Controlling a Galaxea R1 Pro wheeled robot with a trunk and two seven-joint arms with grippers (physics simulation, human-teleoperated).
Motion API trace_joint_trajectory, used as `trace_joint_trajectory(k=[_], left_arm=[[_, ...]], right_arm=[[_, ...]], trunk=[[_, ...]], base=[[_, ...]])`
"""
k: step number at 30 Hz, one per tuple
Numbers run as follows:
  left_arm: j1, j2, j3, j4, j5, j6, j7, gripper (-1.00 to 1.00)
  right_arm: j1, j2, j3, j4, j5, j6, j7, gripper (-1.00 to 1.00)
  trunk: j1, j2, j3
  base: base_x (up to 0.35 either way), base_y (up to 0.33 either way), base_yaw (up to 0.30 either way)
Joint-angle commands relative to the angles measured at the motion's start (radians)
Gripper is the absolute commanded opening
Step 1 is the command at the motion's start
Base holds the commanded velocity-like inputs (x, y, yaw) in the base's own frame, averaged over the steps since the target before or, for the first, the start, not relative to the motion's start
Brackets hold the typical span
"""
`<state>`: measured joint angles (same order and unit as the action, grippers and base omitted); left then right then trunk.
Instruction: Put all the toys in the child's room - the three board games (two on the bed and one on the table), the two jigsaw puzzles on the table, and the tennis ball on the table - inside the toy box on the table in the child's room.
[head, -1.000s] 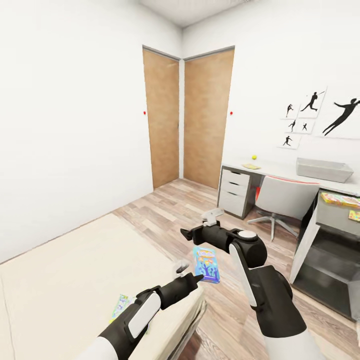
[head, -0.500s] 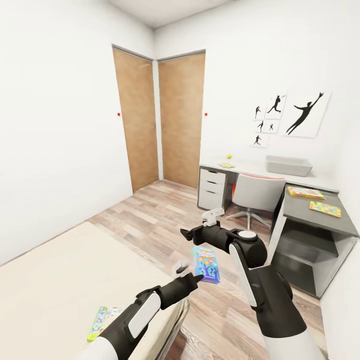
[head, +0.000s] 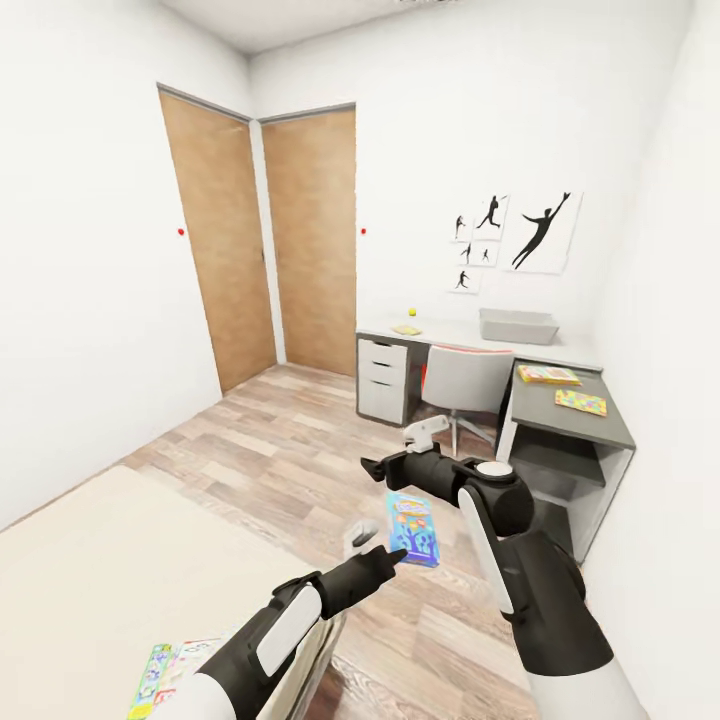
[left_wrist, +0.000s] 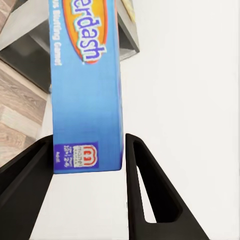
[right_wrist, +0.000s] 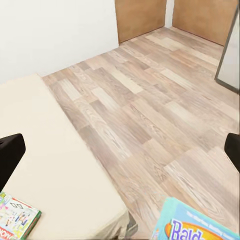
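Observation:
My left gripper (head: 385, 548) is shut on the light blue board game (head: 412, 528), held over the floor past the bed's corner; in the left wrist view the blue box (left_wrist: 87, 90) sits between the black fingers (left_wrist: 145, 185). My right gripper (head: 372, 466) hangs open just above it. A green-edged board game (head: 160, 672) lies on the bed (head: 110, 570), also the box (right_wrist: 15, 219) in the right wrist view. On the table (head: 580, 355) stand the toy box (head: 517, 326), the tennis ball (head: 411, 312), a flat yellowish box (head: 406, 329) and two jigsaw puzzles (head: 548, 375) (head: 581, 402).
A grey swivel chair (head: 465, 378) is pushed under the table beside the drawers (head: 383, 380). Two wooden doors (head: 270, 260) meet in the far corner. Wood-plank floor (head: 270, 460) lies between bed and table. A white wall runs close on the right.
The whole view has swung right, so doors, table and bed slid left in the picture. Both arms keep their pose, and the blue box stays in the left gripper.

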<state>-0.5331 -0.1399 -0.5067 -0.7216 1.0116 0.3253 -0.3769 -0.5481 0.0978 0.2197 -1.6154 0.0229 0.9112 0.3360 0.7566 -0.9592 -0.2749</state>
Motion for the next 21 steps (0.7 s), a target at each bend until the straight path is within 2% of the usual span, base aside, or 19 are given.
trace_joint_trajectory(k=[1, 13, 21], left_arm=[[-0.001, 0.0, 0.0, 0.0, 0.012, 0.007, 0.0, -1.0], [-0.001, 0.004, 0.0, -0.001, 0.013, 0.006, -0.002, -1.0], [0.001, 0.008, 0.001, -0.001, 0.013, 0.006, -0.002, -1.0]], right_arm=[[-0.001, 0.0, 0.0, 0.0, 0.003, 0.005, 0.003, 1.0], [-0.002, -0.002, 0.0, 0.0, 0.003, 0.005, 0.003, 1.0], [-0.001, -0.004, -0.003, 0.0, 0.003, 0.002, 0.003, 1.0]], trunk=[[-0.004, 0.006, 0.002], [-0.05, 0.09, 0.04], [-0.081, 0.146, 0.065]], base=[[0.0, 0.0, -0.292], [0.0, 0.0, -0.286], [0.0, 0.0, -0.054]])
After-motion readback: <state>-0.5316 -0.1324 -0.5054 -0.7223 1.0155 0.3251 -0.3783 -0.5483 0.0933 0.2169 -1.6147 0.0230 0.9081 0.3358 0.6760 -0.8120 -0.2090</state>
